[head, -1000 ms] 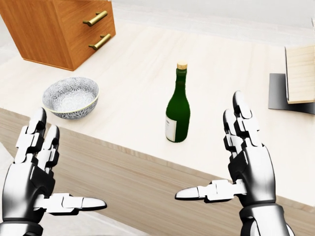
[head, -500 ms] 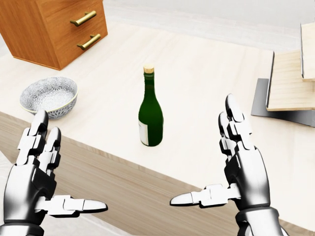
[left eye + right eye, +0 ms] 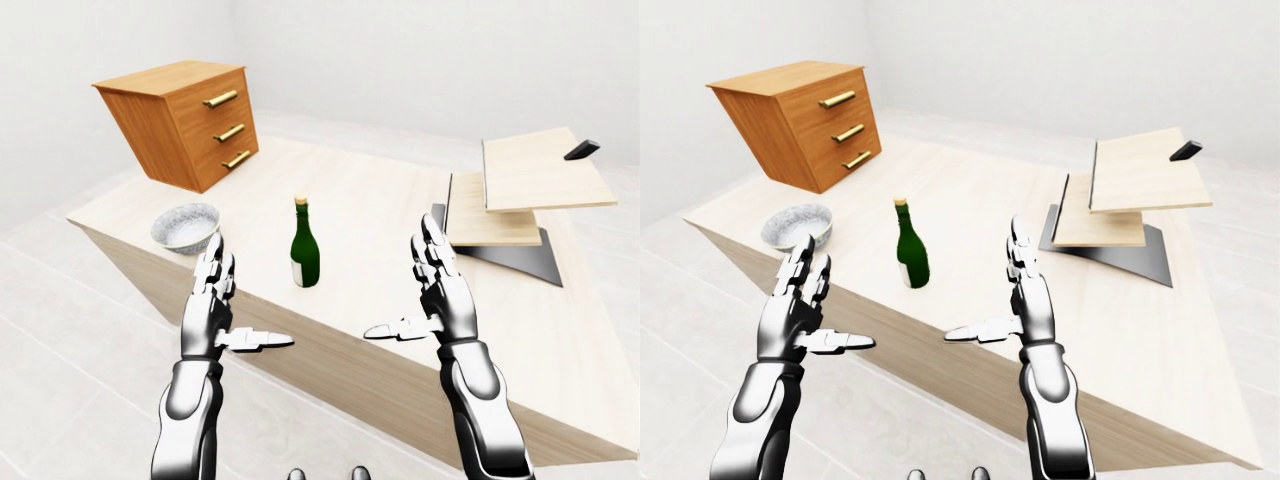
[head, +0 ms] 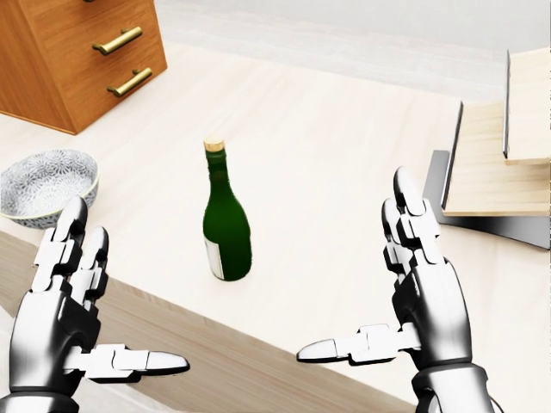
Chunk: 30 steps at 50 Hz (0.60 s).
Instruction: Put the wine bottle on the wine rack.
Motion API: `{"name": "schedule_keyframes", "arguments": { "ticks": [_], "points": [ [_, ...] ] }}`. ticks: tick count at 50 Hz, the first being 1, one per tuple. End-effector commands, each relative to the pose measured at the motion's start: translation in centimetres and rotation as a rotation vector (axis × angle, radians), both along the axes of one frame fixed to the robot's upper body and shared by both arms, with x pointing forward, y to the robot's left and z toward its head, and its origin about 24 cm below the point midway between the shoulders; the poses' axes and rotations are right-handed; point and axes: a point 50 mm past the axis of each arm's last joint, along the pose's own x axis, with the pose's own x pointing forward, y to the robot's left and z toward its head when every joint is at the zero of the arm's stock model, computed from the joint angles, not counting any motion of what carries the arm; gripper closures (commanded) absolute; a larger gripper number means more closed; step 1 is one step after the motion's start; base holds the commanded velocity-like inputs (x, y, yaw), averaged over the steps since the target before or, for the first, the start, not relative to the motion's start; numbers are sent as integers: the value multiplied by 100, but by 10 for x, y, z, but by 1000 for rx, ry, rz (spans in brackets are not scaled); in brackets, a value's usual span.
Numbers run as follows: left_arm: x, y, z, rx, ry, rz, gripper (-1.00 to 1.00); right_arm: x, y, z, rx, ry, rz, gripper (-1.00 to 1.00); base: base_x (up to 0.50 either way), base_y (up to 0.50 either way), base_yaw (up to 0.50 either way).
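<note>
Wine bottle (image 4: 226, 234) stands upright on the worktop (image 4: 344, 172), between and beyond both hands, untouched. Left hand (image 4: 69, 314) and right hand (image 4: 413, 301) both spread wide, empty. Best bet: close in on the body low, grip firm, keep it vertical. Wine rack (image 3: 520, 200) sits well right; its slots are hard to make out. Count: one bottle, one bowl (image 3: 186, 225), one drawer unit (image 3: 185, 120).

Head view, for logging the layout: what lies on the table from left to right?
Bowl → drawer chest → wine bottle → wooden rack.
</note>
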Motion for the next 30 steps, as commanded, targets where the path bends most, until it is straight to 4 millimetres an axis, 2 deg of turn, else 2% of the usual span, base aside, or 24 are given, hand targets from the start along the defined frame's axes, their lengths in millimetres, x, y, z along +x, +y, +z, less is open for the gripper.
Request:
{"name": "schedule_keyframes", "arguments": {
  "ticks": [1,6,19,30],
  "points": [
    [0,0,-1,-2,2,-1,-100,0,0,-1,2,5,1,-100,47,-13,0],
    [0,0,-1,-2,4,-1,-100,0,-3,3,32,-12,-21,-100,46,-8,0],
    [-1,2,2,-2,-11,3,-100,7,-2,-8,3,35,-13,-100,0,0,0],
    [0,1,1,-4,-6,2,-100,7,-3,-8,20,35,-22,-100,13,37,0]
  ]
}}
